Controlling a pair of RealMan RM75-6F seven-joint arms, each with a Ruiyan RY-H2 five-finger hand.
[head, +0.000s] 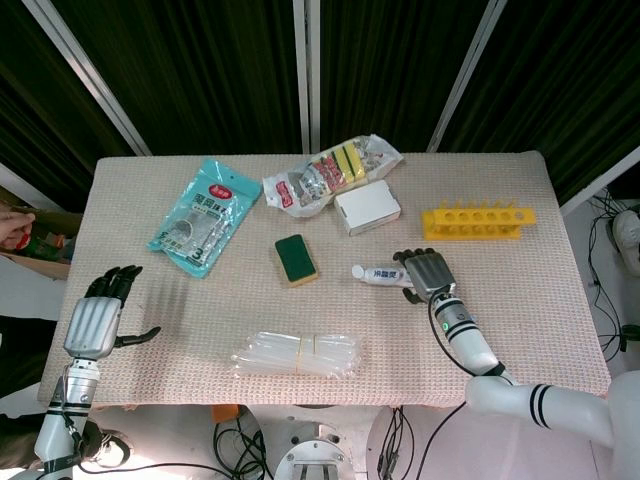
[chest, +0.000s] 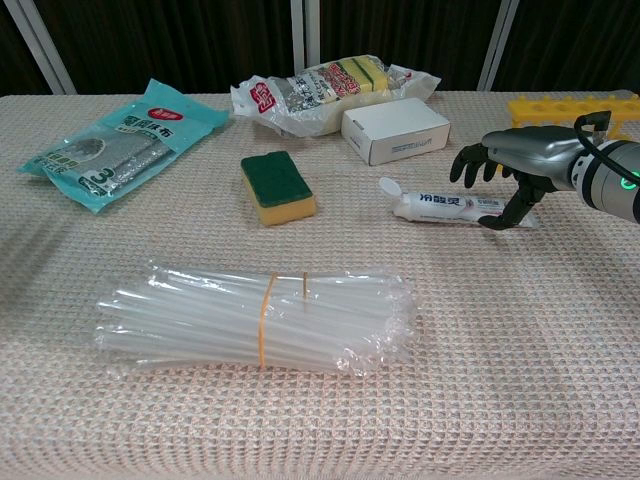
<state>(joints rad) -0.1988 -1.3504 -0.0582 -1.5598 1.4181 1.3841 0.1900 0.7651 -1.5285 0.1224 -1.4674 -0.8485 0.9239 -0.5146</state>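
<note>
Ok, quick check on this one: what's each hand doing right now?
Left hand: open, holding nothing, fingers apart above the table.
Right hand: fingers curved over the toothpaste tube, thumb at its end; whether it grips cannot be told.

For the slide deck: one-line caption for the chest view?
Right hand hovering over the end of a toothpaste tube on the table, with a sponge and white box nearby.
</note>
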